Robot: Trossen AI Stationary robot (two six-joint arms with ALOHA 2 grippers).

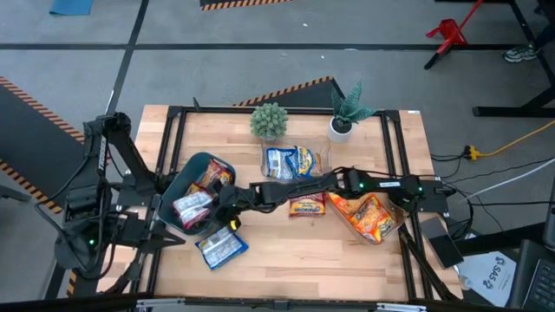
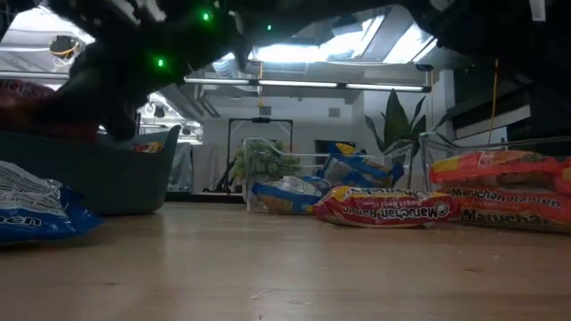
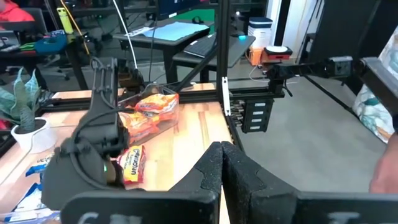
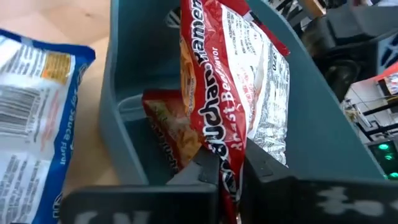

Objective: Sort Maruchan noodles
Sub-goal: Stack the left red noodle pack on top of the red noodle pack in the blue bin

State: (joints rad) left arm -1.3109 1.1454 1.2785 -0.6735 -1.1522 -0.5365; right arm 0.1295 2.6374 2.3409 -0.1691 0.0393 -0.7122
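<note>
My right gripper (image 4: pixel 230 167) reaches across the table from the right and is shut on a red-brown Maruchan noodle packet (image 4: pixel 239 81) over the dark teal bin (image 4: pixel 124 118) at the table's left (image 1: pixel 217 166). Another red-brown packet (image 4: pixel 171 134) lies inside the bin. A blue-and-white packet (image 1: pixel 221 247) lies flat on the table beside the bin's near side. One red-brown packet (image 1: pixel 306 206) lies flat at mid-table. My left gripper (image 3: pixel 221 167) is shut and holds nothing; it stays at the table's left near corner, pointing toward the right edge. My right gripper pinches the red-brown packet between its two fingers at the packet's near end (image 4: pixel 231 155). The fingers come slanting down from the table's right. The packet stretches ahead of them over the bin's inside; whether its far end rests in the bin I cannot tell.
A clear tub with blue-and-white packets (image 1: pixel 295 160) stands at the centre back. Another clear tub with orange packets (image 1: pixel 373 217) stands at the right. Two potted plants (image 1: pixel 269 121) (image 1: pixel 347 113) stand along the far edge. A black frame (image 1: pixel 399 173) rims the table.
</note>
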